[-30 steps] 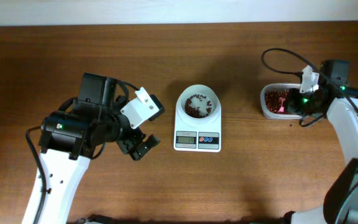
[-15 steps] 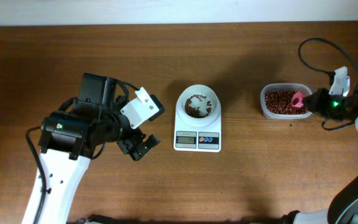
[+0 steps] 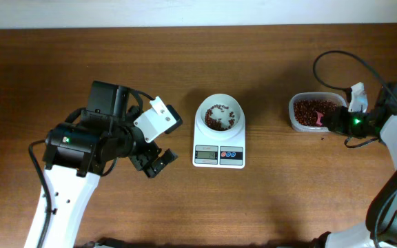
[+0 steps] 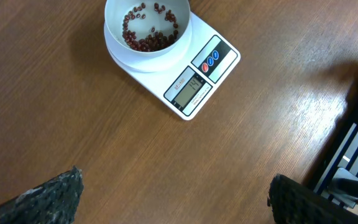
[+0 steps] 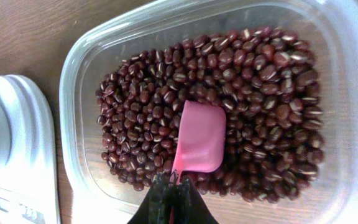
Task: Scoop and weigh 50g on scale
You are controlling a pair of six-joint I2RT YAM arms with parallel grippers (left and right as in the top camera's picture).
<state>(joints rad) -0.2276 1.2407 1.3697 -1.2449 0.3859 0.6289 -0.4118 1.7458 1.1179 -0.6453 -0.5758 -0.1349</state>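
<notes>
The right claw (image 5: 173,186) is clamped shut on the thin handle of the pink scoop (image 5: 199,140); the scoop's bowl is tipped on edge in the beans (image 5: 253,68) in the clear tub (image 5: 79,68), which sits at 3 o'clock from the scale (image 3: 219,156), well apart from it. The left claw (image 3: 154,161) hangs wide open and empty at 9 o'clock from the scale. The white bowl (image 4: 112,15) holds only a thin layer of beans (image 4: 145,40), and the display (image 4: 193,87) seems to read a low figure, so I judge more scoops are needed.

The grip is the weak point: the handle is narrow and pinched near its end, so digging in could twist the scoop in the claw; a tilted scoop would shed beans on the way over. One bean (image 3: 323,137) already lies loose on the bench (image 3: 267,207) at 6 o'clock from the tub. The crossing to the scale is long, so a heaped load may spill; a hard push could slide the light tub; an over-full scoop late on could overshoot the target.
</notes>
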